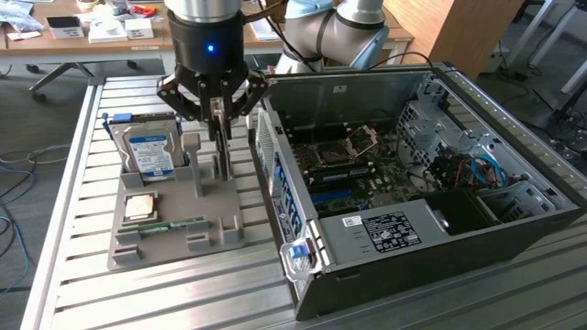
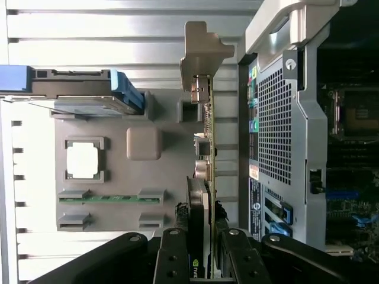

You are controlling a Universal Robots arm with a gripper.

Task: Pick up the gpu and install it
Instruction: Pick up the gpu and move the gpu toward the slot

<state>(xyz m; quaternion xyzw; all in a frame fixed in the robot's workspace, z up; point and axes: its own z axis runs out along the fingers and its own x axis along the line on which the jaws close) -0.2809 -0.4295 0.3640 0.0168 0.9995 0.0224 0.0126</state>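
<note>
A robot arm's gripper (image 1: 218, 118) pinches the gpu (image 1: 221, 148) by its upper edge, fingers (image 2: 172, 254) pressed against either face of the card. The card stands upright on edge over the grey parts tray (image 1: 206, 206), on the side nearest the open computer case (image 1: 440, 234). Its metal end bracket points away from the wrist. Whether its lower edge sits in the tray's slot or has just cleared it is hard to tell from either view. The pick looks best served by a straight vertical lift, with the card kept plumb and untwisted so the bracket and bottom edge do not catch the tray's uprights. The grip is narrow and near one end, so slow travel would probably limit swinging. On the slatted metal table (image 1: 137, 289) sit one tray and one case. The tray carries one gpu, one blue-labelled hard drive (image 1: 150, 155) standing on edge, one square processor chip (image 1: 139, 205) lying flat, and one slim green memory stick (image 1: 179, 223).
</note>
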